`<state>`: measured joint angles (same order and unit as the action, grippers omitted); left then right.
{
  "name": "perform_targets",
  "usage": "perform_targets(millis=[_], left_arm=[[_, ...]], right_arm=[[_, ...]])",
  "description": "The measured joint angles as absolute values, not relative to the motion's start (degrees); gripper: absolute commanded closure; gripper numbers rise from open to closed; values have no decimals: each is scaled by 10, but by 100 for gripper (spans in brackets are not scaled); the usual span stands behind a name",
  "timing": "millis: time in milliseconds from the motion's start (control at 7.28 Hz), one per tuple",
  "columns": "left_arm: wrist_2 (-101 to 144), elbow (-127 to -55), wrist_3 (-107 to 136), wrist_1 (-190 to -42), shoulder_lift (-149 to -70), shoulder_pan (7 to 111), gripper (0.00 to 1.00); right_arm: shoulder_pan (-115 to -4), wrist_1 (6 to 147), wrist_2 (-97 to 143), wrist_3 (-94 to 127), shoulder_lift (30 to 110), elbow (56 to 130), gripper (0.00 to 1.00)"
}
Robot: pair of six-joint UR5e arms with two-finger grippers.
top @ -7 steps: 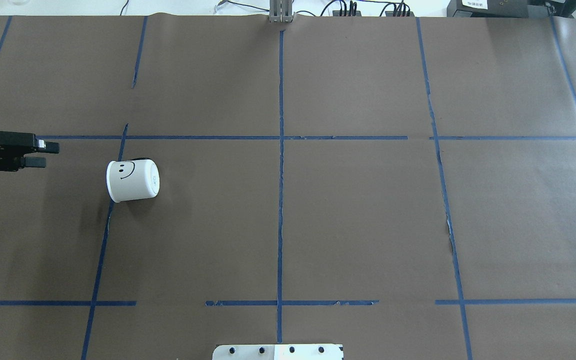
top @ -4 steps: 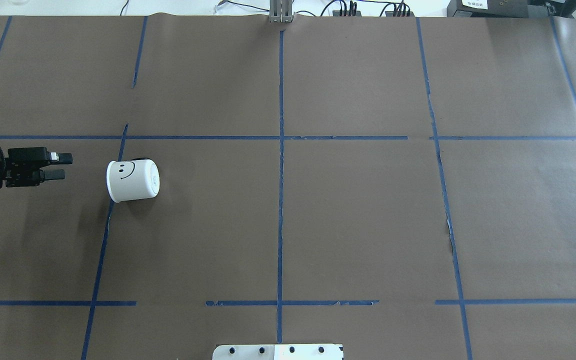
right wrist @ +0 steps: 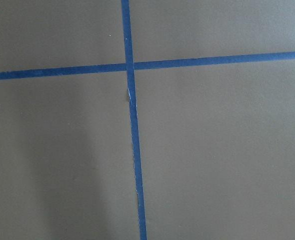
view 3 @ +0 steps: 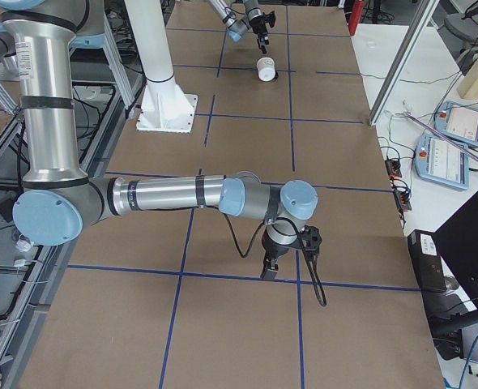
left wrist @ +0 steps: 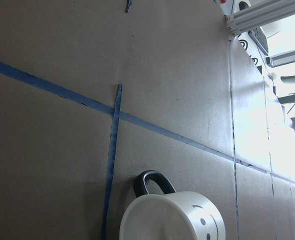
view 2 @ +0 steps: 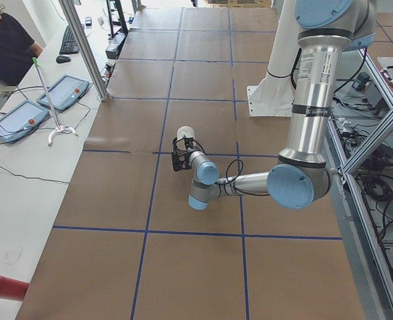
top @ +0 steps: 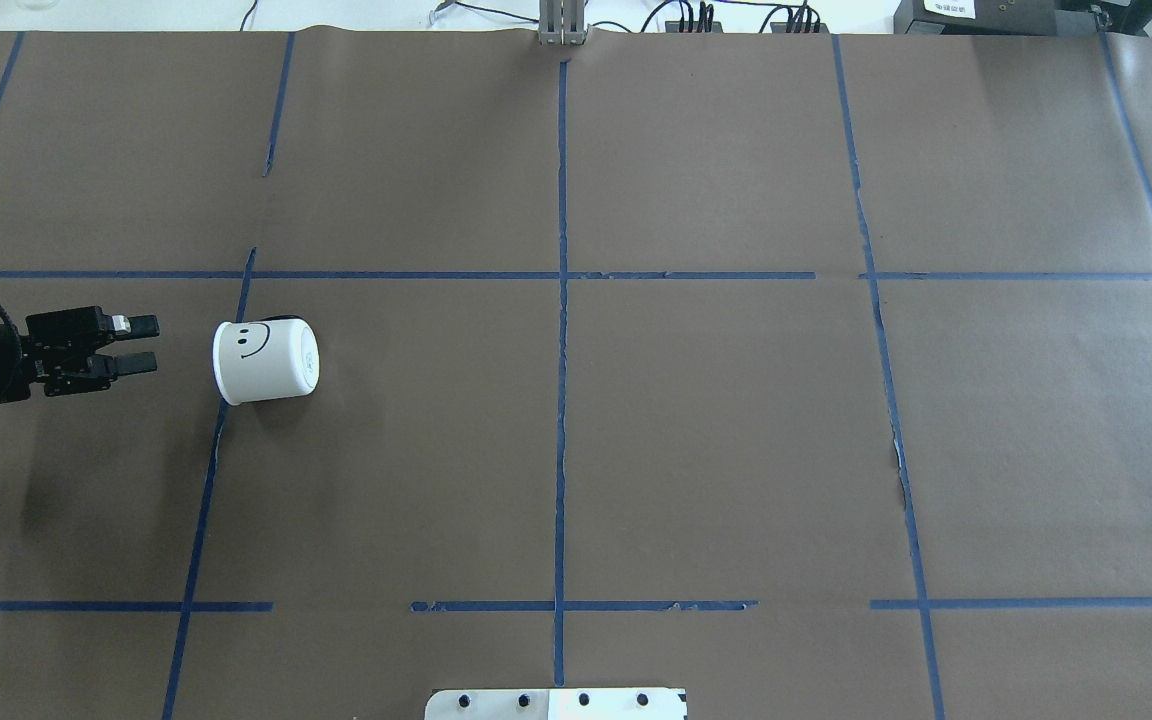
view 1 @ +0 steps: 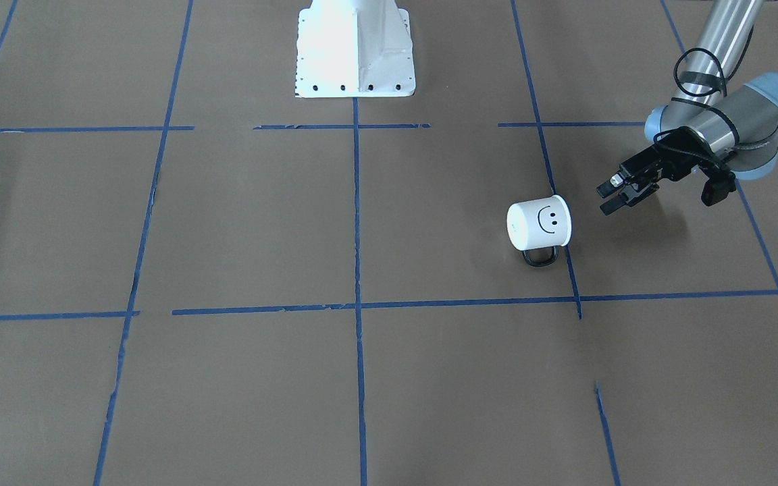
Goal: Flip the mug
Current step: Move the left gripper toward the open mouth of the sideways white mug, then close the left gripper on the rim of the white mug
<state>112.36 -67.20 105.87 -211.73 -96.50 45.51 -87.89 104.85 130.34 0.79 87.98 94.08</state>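
Observation:
The white mug (top: 266, 362) with a black smiley face lies on its side on the brown table, left of centre. Its black handle (view 1: 540, 257) rests on the table and its flat base points toward the table's middle. It also shows in the front-facing view (view 1: 539, 224) and at the bottom of the left wrist view (left wrist: 170, 217). My left gripper (top: 141, 343) is open and empty. It hovers low, a short gap from the mug's open end, and points at it. My right gripper (view 3: 267, 271) shows only in the exterior right view, far from the mug; it is empty, but I cannot tell whether it is open.
Blue tape lines (top: 561, 330) divide the brown paper cover into squares. The white robot base plate (view 1: 355, 47) stands at the robot's edge of the table. Operator consoles (view 2: 56, 100) lie on the white bench beyond the far edge.
My left gripper has moved toward the mug and slightly toward the robot's side, closing much of the gap. The mug has not moved.

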Motion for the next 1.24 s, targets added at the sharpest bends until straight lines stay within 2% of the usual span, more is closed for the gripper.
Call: perform_targets(millis=[1099, 1237], left_arm=[[1116, -665, 1060, -2089, -1024, 419, 0], [1115, -664, 1060, -2077, -1031, 418, 6]], right_arm=[[-879, 1049, 1303, 8, 880, 941, 0], [-879, 1049, 1303, 8, 880, 941, 0]])
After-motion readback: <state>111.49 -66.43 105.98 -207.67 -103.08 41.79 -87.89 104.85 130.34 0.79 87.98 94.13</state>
